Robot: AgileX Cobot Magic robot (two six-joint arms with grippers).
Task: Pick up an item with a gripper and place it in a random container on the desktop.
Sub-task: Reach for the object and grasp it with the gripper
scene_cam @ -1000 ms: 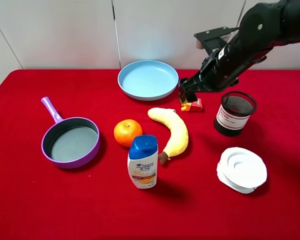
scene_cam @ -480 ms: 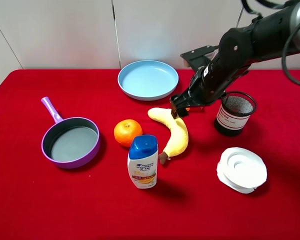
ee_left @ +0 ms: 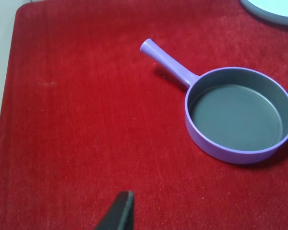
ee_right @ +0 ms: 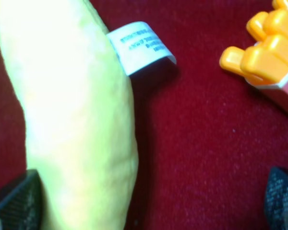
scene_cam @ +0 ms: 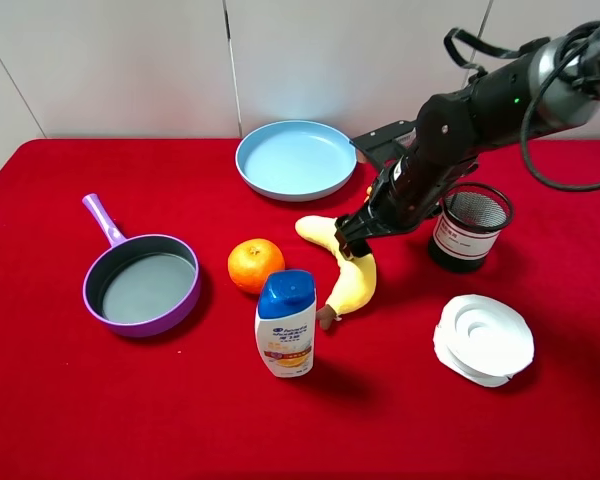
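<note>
**A:** Where's the banana (scene_cam: 348,268)?

**B:** Flat on the red desktop (scene_cam: 70,410), mid-table. Right gripper (scene_cam: 352,240) is low over its upper half, jaws wide apart, nothing clamped.

**A:** Centred?

**B:** No. In the wrist view the banana hugs one fingertip (ee_right: 14,203) and the rest of the gap is bare cloth. Closing like that likely shoves or rolls it instead of pinching it.

**A:** Other risks?

**B:** The fries toy (ee_right: 269,52) lies near the far finger and could get swept in. The grip is also off the banana's middle, so the long end may sag on lift and clip the bottle (scene_cam: 285,322) at 7 o'clock or the orange (scene_cam: 255,265) at 9.

**A:** Target?

**B:** Blue plate (scene_cam: 296,160) at 11 o'clock, short carry.

**A:** Left gripper?

**B:** Over by the purple pan (ee_left: 240,115). Only one tip shows, so can't tell its state.
</note>
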